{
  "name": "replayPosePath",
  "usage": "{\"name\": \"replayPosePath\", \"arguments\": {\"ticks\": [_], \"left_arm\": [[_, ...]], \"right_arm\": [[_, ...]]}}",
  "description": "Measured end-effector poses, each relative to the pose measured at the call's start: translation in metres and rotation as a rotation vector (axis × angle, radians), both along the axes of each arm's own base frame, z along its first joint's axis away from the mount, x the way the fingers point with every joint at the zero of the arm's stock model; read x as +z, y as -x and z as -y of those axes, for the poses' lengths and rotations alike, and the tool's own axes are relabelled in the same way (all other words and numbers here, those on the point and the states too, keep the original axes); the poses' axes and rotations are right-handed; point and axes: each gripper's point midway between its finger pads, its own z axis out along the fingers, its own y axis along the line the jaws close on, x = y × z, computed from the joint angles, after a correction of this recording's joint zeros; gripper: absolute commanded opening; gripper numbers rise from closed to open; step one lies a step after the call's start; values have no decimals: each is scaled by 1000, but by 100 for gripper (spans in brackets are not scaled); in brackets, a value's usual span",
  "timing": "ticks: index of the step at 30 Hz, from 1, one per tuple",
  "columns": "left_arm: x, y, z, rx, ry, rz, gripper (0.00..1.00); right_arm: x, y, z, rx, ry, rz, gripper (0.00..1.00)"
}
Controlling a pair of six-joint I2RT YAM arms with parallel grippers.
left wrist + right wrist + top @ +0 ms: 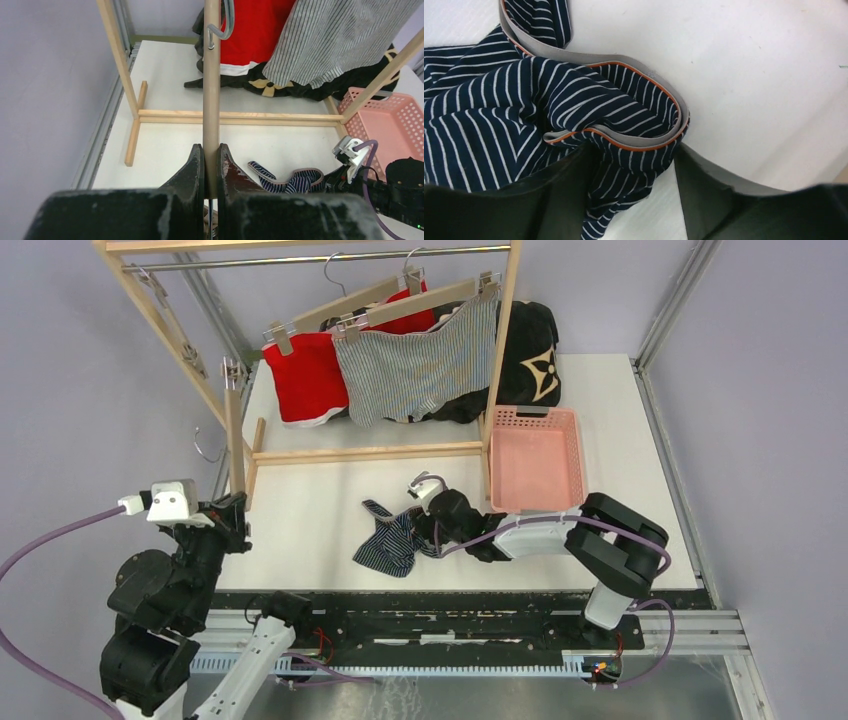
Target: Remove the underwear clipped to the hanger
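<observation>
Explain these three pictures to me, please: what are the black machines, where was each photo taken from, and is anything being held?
The black machines are two robot arms bolted to the near edge of a white table. The wide picture looks down from above and behind them; the other two come from small cameras on each wrist.

The left gripper has its fingers shut on a wooden clip hanger, held upright beside the clothes rack. The right gripper has fingers on both sides of the navy striped underwear, which lies crumpled on the table; whether they pinch it yet is unclear.

The red underwear and the grey pinstriped underwear hang clipped to hangers. A pink basket sits to the right, and a black cushion lies behind the rack.
</observation>
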Motion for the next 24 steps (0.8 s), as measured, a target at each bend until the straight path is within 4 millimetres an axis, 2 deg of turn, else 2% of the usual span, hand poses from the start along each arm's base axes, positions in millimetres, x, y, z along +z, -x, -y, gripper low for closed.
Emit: {"name": "replayPosePath", "arguments": {"ticks": [2,3,4,5,7,11,14,16,19,24], "left_arm": [[-1,-1,-3,16,-6,-8,3],[-2,-2,-3,21,-8,-12,3],[-3,-4,-4,30,-12,-19,3],[-3,-6,-5,37,-16,-25,3],[-5,-11,-5,48,-26,-44,3],[-11,-28,0,50,-43,-83,3],[-13,-44,4,51,-70,-109,3],[-13,-55,6,56,-90,-118,3],[-11,-72,10,58,-115,-137,3],[-2,-100,17,60,-147,-151,3]], "right_arm": [[-5,0,-5,0,-19,-11,42],[-6,0,-9,0,-33,-16,30],[-6,-1,-12,2,-42,-18,13],[-6,-2,-17,4,-57,-24,2],[-6,-3,-23,3,-75,-29,1],[-5,-3,-23,-5,-78,-35,1],[0,0,-16,-15,-60,-39,1],[11,1,-8,-25,-55,-32,0],[39,3,2,-43,-82,1,1],[122,5,24,-83,-227,121,1]]}}
